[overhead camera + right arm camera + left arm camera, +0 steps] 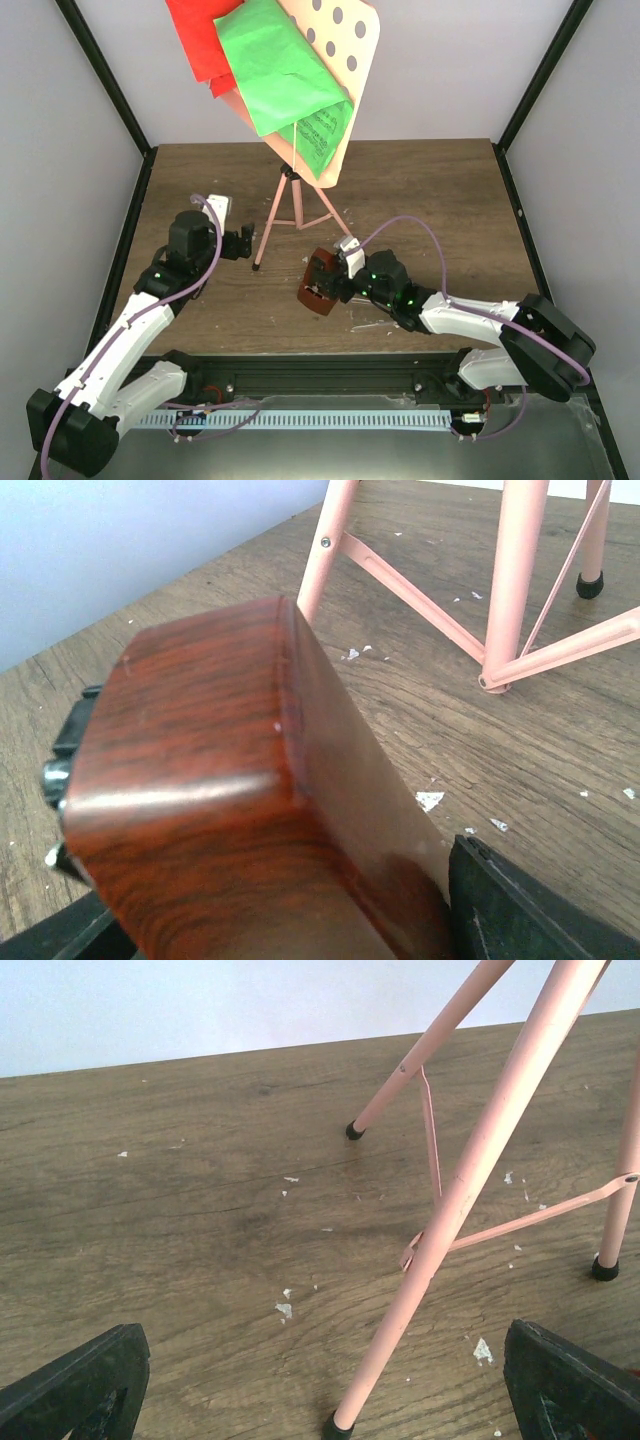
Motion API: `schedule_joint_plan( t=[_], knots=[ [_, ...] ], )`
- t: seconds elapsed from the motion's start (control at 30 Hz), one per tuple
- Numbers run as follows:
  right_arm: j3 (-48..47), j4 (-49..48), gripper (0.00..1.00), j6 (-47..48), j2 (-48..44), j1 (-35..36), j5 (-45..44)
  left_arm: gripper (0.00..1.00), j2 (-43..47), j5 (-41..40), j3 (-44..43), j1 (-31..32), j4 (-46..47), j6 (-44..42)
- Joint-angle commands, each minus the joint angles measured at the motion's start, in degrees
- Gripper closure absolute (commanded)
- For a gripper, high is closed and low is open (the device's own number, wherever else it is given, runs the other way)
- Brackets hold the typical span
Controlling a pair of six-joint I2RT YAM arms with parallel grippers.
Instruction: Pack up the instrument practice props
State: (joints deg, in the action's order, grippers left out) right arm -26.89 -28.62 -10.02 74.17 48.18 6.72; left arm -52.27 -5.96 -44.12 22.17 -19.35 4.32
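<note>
The pink tripod music stand (293, 205) stands mid-table, its hole-dotted desk (352, 45) tilted at the top. A green music sheet (280, 75) and a red one (200, 40) lie on the desk. My left gripper (240, 243) is open beside the stand's front-left leg (470, 1180), which stands just beyond its fingertips. My right gripper (338, 275) is shut on the reddish-brown metronome (318, 285), held tilted just in front of the stand. In the right wrist view the metronome (220, 810) fills the space between the fingers (520, 910), with the stand's legs (520, 570) behind it.
White flecks (285, 1309) are scattered over the wooden table (450, 200). A black rail (330, 375) runs along the near edge by the arm bases. Pale walls and black frame posts (105, 80) close in the sides and back.
</note>
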Motion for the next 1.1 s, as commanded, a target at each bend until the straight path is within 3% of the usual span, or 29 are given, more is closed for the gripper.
schedule_joint_plan(
  t=[0.0,1.07],
  knots=[
    [-0.3,-1.5,0.32,-1.5,-1.0,0.2,-1.4,0.03,0.8,0.1,-1.2,0.3,0.0,0.2],
    [-5.1,3.9,0.32,-4.0,2.4,0.1,-4.9,0.03,0.8,0.1,-1.2,0.5,0.0,0.2]
  ],
)
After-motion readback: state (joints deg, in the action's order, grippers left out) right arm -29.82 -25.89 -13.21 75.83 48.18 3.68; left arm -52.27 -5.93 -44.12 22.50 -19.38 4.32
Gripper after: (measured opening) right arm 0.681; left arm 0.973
